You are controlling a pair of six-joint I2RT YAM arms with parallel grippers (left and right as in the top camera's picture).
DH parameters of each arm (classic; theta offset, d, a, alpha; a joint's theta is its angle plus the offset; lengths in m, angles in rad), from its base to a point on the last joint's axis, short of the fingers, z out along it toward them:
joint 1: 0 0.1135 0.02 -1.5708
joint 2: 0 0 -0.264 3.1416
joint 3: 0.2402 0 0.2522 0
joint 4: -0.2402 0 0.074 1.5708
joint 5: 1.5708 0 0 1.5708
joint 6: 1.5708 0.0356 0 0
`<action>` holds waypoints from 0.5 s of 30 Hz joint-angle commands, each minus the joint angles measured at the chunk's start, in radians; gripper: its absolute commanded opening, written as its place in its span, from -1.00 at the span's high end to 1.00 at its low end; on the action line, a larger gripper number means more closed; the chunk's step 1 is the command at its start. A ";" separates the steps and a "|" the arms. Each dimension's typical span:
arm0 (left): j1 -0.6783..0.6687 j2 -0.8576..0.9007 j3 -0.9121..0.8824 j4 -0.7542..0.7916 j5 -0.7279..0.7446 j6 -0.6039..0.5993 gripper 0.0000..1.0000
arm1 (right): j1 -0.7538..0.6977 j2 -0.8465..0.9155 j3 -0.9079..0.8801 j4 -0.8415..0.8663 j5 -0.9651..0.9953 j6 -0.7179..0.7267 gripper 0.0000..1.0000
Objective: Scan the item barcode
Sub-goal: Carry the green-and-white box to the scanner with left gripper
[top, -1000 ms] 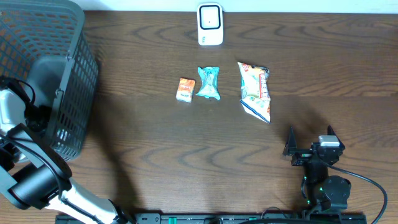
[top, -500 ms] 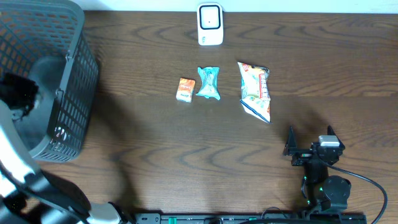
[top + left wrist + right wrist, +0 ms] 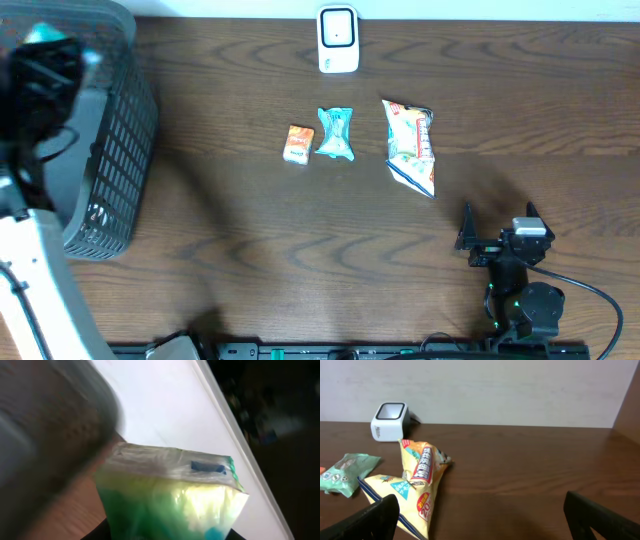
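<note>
Table (image 3: 250, 230): dark brown top with a broad, swirling wood grain; it carried a faint sheen under soft, even light.
Wall (image 3: 495, 390): plain, pale off-white; it stood directly behind the table's far edge.
Panel (image 3: 627, 405): dark brown, slant-edged; it stood at far right.

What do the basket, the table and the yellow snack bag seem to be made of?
The basket looks like matte grey plastic: moulded grid wall. The table: dark wood or laminate, grain visible. The snack bag: glossy printed plastic film, crinkled.

The box (image 3: 298, 144), packet (image 3: 336, 134) and bag (image 3: 410, 145) lie left to right before the scanner (image 3: 338, 38), basket (image 3: 125, 150) far left.
</note>
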 commanded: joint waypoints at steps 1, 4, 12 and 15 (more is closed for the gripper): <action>-0.211 0.037 0.016 0.011 -0.022 0.054 0.26 | 0.006 -0.005 -0.002 -0.004 0.001 -0.011 -0.99; -0.372 0.089 0.016 0.010 -0.134 0.130 0.27 | 0.006 -0.005 -0.002 -0.004 0.001 -0.012 -0.99; -0.707 0.319 0.016 0.061 -0.364 0.176 0.27 | 0.006 -0.005 -0.002 -0.004 0.001 -0.011 -0.99; -0.774 0.405 0.016 0.116 -0.365 0.175 0.26 | 0.006 -0.005 -0.002 -0.004 0.001 -0.012 -0.98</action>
